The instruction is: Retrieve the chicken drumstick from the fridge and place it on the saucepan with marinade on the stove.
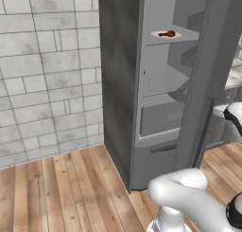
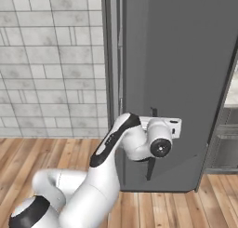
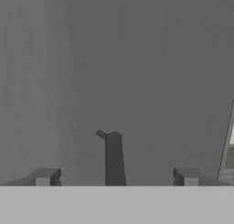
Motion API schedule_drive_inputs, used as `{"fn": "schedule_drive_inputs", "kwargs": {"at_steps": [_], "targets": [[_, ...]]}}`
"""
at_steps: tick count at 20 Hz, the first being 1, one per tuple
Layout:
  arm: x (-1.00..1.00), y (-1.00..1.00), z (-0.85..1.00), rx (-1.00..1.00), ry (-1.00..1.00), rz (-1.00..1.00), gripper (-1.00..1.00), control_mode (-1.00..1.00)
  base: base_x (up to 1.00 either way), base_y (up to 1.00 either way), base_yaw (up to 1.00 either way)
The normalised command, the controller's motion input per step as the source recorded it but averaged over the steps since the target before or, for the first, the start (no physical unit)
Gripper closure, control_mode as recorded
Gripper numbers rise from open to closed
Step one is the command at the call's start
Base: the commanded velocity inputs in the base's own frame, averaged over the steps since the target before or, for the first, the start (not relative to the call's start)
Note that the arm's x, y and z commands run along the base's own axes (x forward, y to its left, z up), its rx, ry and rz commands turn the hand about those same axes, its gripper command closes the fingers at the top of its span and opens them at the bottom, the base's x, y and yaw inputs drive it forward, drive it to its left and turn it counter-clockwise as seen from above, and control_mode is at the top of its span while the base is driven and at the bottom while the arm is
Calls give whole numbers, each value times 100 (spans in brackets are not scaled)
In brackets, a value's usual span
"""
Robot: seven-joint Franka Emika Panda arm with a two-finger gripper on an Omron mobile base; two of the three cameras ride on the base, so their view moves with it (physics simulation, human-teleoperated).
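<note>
The fridge stands with its door partly open. On an upper shelf inside lies the small brown chicken drumstick on a white plate. My gripper is at the outer face of the door, far from the drumstick. In the hand view the gripper is open, its fingertips set wide on either side of the dark door handle without touching it. Nothing is held. The saucepan and the stove are out of view.
A grey tiled wall runs left of the fridge over a wooden floor. Grey shelves and a lower drawer fill the fridge. Beyond the door's right edge are a counter and cabinet fronts.
</note>
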Motion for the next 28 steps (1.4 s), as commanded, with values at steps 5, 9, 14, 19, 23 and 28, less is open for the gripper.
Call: {"fn": "schedule_drive_inputs", "kwargs": {"at_steps": [5,9,14,19,23,28], "targets": [[-23,87,100,-6,0,-27,-100,-100,0,0,0],[-33,92,67,-9,0,-34,-100,-100,0,0,0],[-46,77,46,-5,0,-36,-100,-100,0,0,0],[-3,75,42,-12,-3,-42,-100,-100,0,0,0],[22,55,30,-13,-7,-41,-100,-100,0,0,0],[37,17,3,-7,-7,-28,-100,-100,0,0,0]]}}
